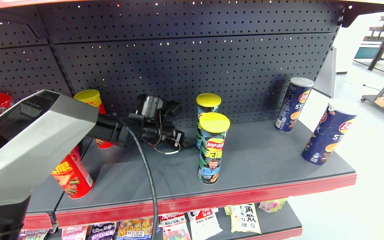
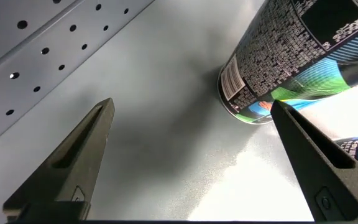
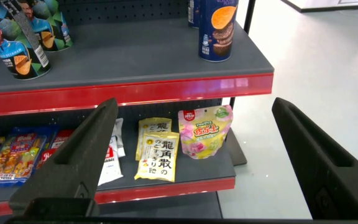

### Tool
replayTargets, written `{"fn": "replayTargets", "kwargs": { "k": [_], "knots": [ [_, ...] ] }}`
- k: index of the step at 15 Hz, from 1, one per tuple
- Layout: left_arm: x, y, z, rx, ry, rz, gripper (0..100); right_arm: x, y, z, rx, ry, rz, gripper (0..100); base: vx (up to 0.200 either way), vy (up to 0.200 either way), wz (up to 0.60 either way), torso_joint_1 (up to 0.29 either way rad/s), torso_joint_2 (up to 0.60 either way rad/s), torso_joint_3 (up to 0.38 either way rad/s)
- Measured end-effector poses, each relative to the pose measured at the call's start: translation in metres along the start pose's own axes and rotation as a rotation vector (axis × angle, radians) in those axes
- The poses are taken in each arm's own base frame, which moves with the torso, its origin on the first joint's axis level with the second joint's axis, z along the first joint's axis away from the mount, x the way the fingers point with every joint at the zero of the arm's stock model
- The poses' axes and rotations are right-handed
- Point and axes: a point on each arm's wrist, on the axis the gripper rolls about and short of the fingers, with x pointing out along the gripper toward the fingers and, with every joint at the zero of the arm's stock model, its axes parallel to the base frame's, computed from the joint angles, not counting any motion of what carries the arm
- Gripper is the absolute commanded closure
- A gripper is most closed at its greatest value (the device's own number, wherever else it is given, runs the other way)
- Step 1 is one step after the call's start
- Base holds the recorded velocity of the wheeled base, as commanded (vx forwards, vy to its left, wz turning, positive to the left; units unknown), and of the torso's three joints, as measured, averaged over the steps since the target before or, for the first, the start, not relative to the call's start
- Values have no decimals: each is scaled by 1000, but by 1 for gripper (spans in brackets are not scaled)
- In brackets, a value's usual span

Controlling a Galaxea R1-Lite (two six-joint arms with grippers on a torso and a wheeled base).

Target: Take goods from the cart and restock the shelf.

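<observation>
L tool [image 2: 191, 104] apart near chip can [image 2: 278, 56] on shelf [image 1: 262, 160], R tool [image 3: 194, 102] apart too

The grey shelf [image 1: 262, 156] has a red front lip [image 1: 212, 200] and a perforated back panel [image 1: 178, 66]. Two yellow-lidded cans stand near its middle, the front one [image 1: 212, 153] just before the rear one [image 1: 208, 103]. Two navy cans stand to the right, one [image 1: 293, 105] by the panel, the other [image 1: 328, 133] near the front corner. Two red cans sit at the left, one [image 1: 72, 176] in front and one [image 1: 92, 100] behind. Snack packets [image 1: 243, 218] lie on the lower shelf [image 1: 278, 220].

Brand logos and print on chip cans [image 1: 212, 150], characters on snack packets [image 1: 243, 218]
</observation>
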Motion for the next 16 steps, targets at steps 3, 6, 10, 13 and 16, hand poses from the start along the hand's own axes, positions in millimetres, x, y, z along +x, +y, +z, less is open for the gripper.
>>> {"fn": "replayTargets", "kwargs": {
  "k": [3,6,10,13,16],
  "knots": [
    [-1,0,-2,0,7,1,0,0,0,0,0,0,-1,0,0,0,0,0,0,0],
    [-13,3,-4,-5,18,20,0,0,0,0,0,0,-1,0,0,0,0,0,0,0],
    [-48,0,0,-25,34,33,0,0,0,0,0,0,0,0,0,0,0,0,0,0],
    [-79,-12,4,-87,76,26,0,0,0,0,0,0,-1,0,0,0,0,0,0,0],
    [-106,-29,10,-127,68,19,0,0,0,0,0,0,-1,0,0,0,0,0,0,0]
  ]
}}
